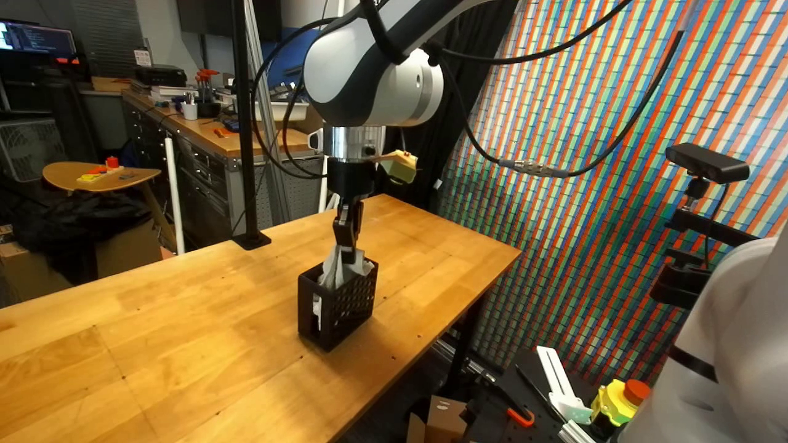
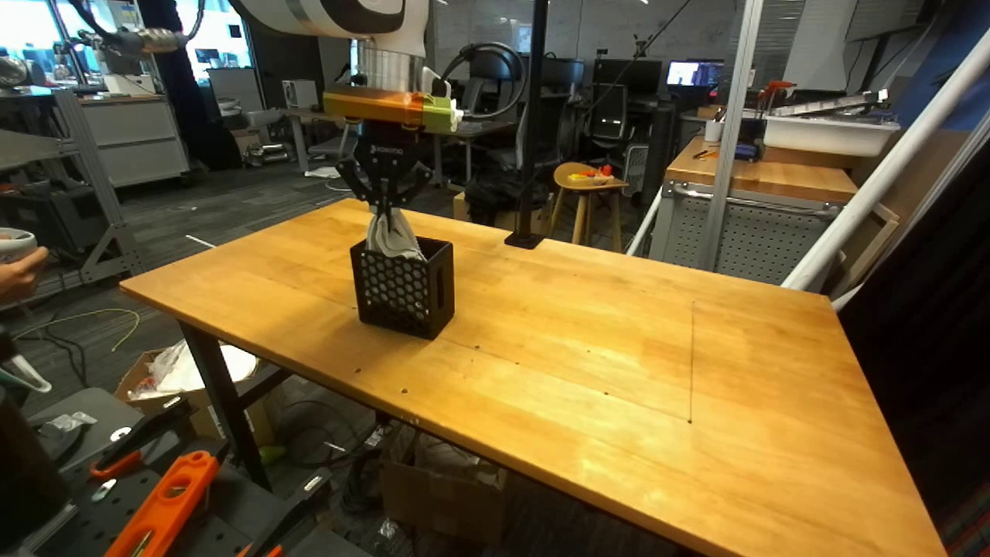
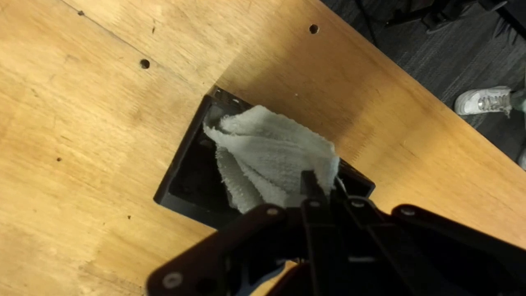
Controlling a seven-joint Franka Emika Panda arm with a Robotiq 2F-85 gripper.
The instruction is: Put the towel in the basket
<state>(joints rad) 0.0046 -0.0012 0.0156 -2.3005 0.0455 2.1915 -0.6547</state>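
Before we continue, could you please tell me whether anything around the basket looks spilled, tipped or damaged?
Nothing odd stands out: the basket stands upright, and the bunched towel, pinched in the claw, sticks partly out. I see no spill, only small holes in the table.

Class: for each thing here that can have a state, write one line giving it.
Hand: gripping the towel.
Towel: bunched, partly inside the basket, partly above it.
Basket: upright, open-topped, on the table.
Background monitor: lit.
Stool: upright.
Red button: pressed or not, unclear.
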